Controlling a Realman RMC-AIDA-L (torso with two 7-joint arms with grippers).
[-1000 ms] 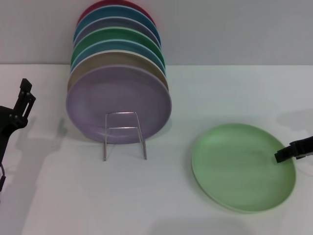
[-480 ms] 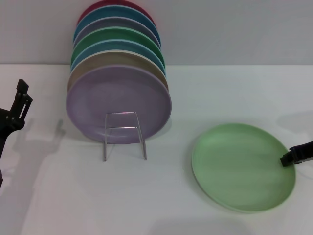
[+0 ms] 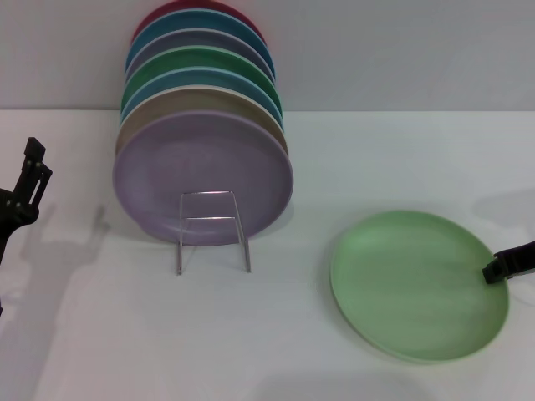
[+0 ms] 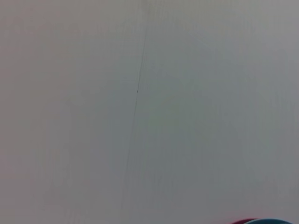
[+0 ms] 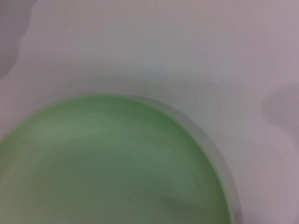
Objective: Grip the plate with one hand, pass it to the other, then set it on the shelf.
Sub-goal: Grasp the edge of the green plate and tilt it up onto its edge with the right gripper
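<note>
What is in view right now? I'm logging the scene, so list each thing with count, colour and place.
plate: one, pale light green, flat on the table, right of the rack.
racked plates: seven visible, lilac in front, then tan, blue, green, lilac, blue, red; upright at rear left.
shelf: one, silver wire, holding those plates.
table: one, white.
left gripper: black, raised at the left edge.
right gripper: black, at the pale plate's right rim.

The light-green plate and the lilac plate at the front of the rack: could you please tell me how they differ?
The light-green plate lies flat on the table; the lilac plate stands nearly upright in the wire rack. The light-green plate is alone; the lilac plate fronts a row of plates. Both are round, plain and similar in size.
</note>
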